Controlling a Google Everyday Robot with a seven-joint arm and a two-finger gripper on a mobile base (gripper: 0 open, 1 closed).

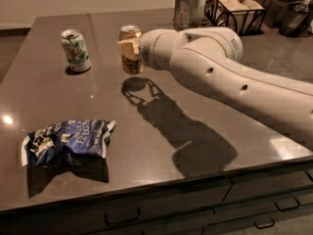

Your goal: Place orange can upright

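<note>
The orange can (132,62) has an orange-brown and cream label and a silver top. It stands upright in my gripper (129,49), which is shut on its side. The can hangs a little above the dark table (161,146), at the back middle. Its shadow lies just in front of it on the tabletop. My white arm (220,77) reaches in from the right and hides the can's right side.
A white-and-green can (76,49) stands upright to the left of the orange can. A crumpled blue chip bag (66,142) lies near the front left edge. A glass jar (188,9), a wire basket (234,9) and dark containers (293,18) stand along the back right.
</note>
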